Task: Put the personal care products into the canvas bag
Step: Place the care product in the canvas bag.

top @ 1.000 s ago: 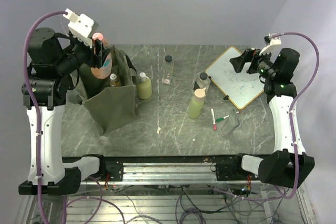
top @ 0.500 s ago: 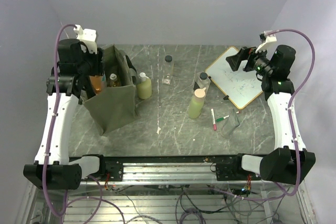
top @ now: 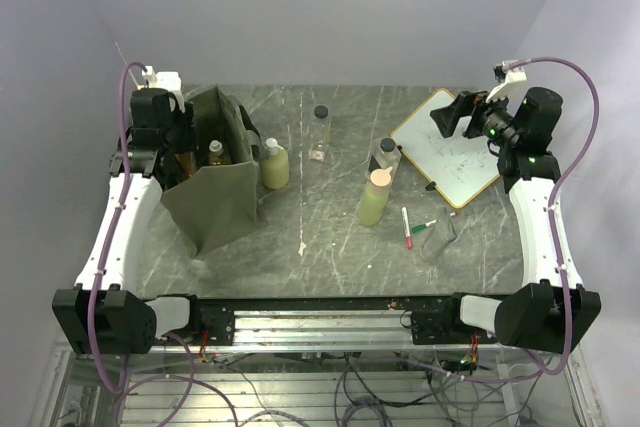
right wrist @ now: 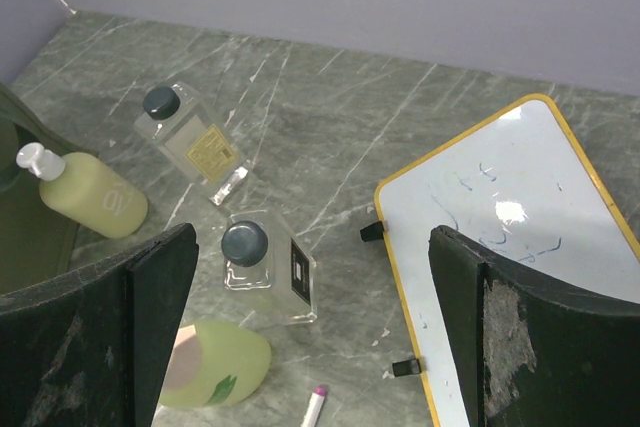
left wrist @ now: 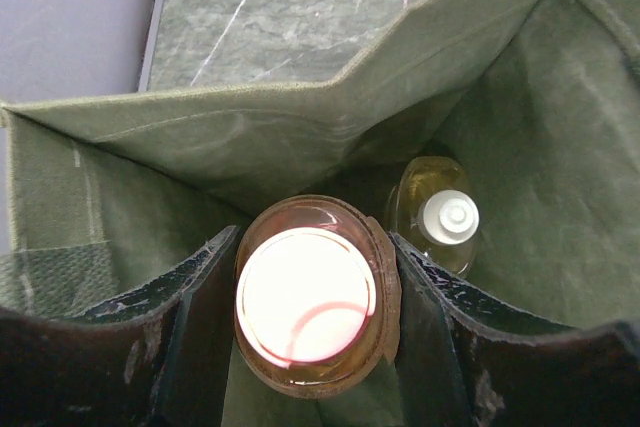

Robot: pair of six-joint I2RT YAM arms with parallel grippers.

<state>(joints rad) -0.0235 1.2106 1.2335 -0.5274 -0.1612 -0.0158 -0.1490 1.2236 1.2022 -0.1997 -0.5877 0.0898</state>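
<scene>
Left gripper [left wrist: 308,282] clamps the orange bottle [left wrist: 305,302] upright, its long axis pointing straight down inside the canvas bag [left wrist: 250,137], beside a white-capped bottle [left wrist: 447,219], perhaps short of the floor.

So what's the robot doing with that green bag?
The left end effector is down inside the upright olive-green canvas bag, gripping a round orange plastic bottle with a white cap. A small amber bottle with a white cap sits in the bag beside it. The right end effector hangs open near the wood-framed whiteboard, holding nothing. Outside on the grey table wait a pale yellow pump bottle, two clear dark-capped bottles and a light green bottle.
</scene>
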